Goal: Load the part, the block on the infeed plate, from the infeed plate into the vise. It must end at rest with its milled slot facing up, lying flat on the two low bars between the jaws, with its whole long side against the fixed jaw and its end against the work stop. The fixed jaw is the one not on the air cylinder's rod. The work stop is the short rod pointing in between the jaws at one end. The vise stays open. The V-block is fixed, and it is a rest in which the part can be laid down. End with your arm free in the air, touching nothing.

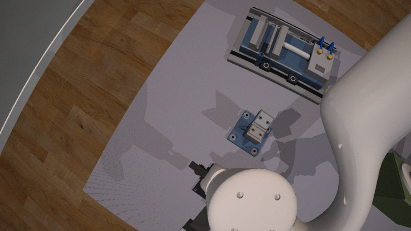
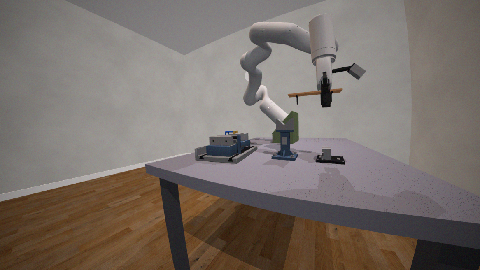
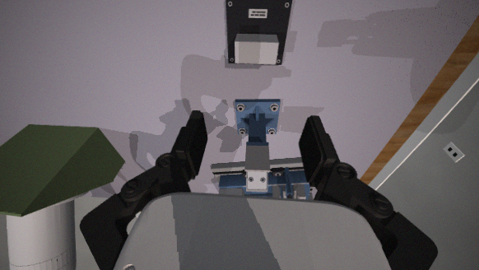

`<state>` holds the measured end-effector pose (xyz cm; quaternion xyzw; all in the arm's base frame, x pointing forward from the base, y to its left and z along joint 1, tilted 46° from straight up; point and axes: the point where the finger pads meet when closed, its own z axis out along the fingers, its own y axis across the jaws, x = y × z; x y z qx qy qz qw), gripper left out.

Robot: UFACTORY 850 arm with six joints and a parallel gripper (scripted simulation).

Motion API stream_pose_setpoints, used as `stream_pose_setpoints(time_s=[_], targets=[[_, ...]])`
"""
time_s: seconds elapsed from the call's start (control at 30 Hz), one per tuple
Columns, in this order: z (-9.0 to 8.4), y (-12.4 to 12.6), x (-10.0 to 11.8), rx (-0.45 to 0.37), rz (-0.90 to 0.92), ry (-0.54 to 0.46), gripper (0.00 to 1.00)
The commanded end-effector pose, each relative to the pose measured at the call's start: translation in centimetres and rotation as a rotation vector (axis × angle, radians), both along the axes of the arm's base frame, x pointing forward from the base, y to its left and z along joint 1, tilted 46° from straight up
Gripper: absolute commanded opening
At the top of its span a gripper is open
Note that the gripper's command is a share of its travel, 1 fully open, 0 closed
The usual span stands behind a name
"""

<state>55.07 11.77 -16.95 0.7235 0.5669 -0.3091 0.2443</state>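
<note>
The part (image 3: pixel 256 48) is a light grey block that stands on the black infeed plate (image 3: pixel 258 25). In the side view the part (image 2: pixel 326 152) sits at the plate's left end. My gripper (image 3: pixel 253 127) (image 2: pixel 325 98) is open and empty. It hangs high in the air, well above the part and the plate. In the top view my arm hides the part, and only one finger (image 1: pixel 197 168) shows. The vise (image 1: pixel 279 51) stands open at the far end of the table, with nothing between its jaws. The work stop (image 1: pixel 264 48) points in between the jaws.
The V-block (image 1: pixel 251 129) on its blue base stands between the vise and the infeed plate and is empty; it also shows in the side view (image 2: pixel 285 140). My arm's green pedestal (image 2: pixel 288 131) stands behind it. A wooden wall shelf (image 2: pixel 301 94) is behind the gripper.
</note>
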Motion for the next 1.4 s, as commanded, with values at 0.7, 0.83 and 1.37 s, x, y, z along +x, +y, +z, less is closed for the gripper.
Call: stream_pose_setpoints(time_s=[0.7, 0.83, 1.37], targets=[[-3.7, -3.8, -0.8, 0.001, 0.001, -0.002, 0.89], [-4.1, -4.1, -0.9, 0.001, 0.001, -0.002, 0.89], [-6.6, -6.6, -1.5, 0.001, 0.001, -0.002, 0.89]])
